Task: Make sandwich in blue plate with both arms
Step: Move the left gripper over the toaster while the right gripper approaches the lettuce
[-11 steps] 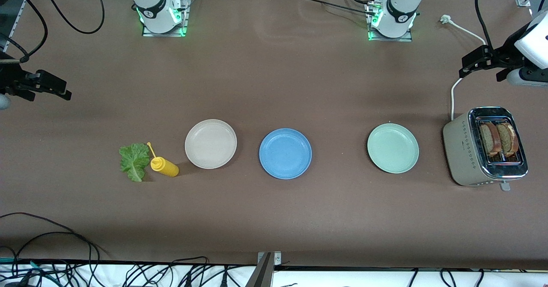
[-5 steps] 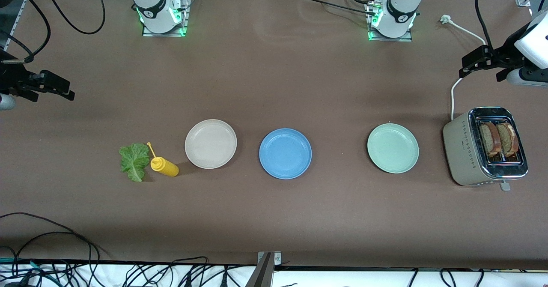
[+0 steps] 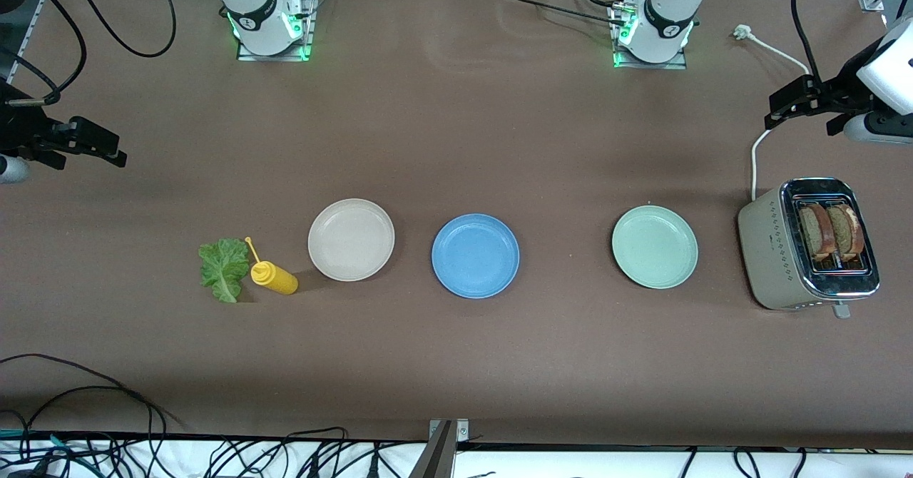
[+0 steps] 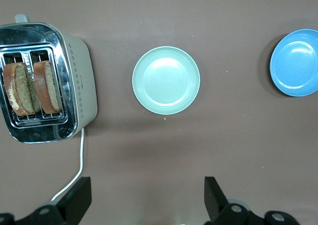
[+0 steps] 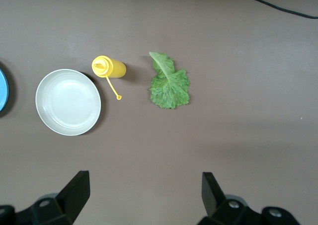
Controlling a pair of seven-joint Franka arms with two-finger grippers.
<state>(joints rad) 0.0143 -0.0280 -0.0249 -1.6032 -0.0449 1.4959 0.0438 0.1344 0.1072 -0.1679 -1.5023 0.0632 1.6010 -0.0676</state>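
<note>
Fingers of the left gripper stand fully apart in the front view and hold nothing; we see this gripper in the air over bare table at the left arm's end, with the toaster standing on the table below it, nearer to the front camera. Two toast slices stand upright in the toaster's slots. The right gripper hangs over bare table at the right arm's end, its fingers equally wide and empty. We find the blue plate at mid-table, well apart from both grippers, with nothing on it; the beige plate lies beside it toward the right arm's end and the pale green plate toward the left arm's end. A lettuce leaf lies flat, close to the yellow squeeze bottle, which lies on its side near the beige plate. In the left wrist view, the left gripper's two fingers frame bare table, widely spread; the toaster, pale green plate and blue plate lie ahead of them. In the right wrist view, the right gripper's fingers are likewise spread with nothing between them; the lettuce leaf, squeeze bottle and beige plate lie ahead, clear of the fingers.
</note>
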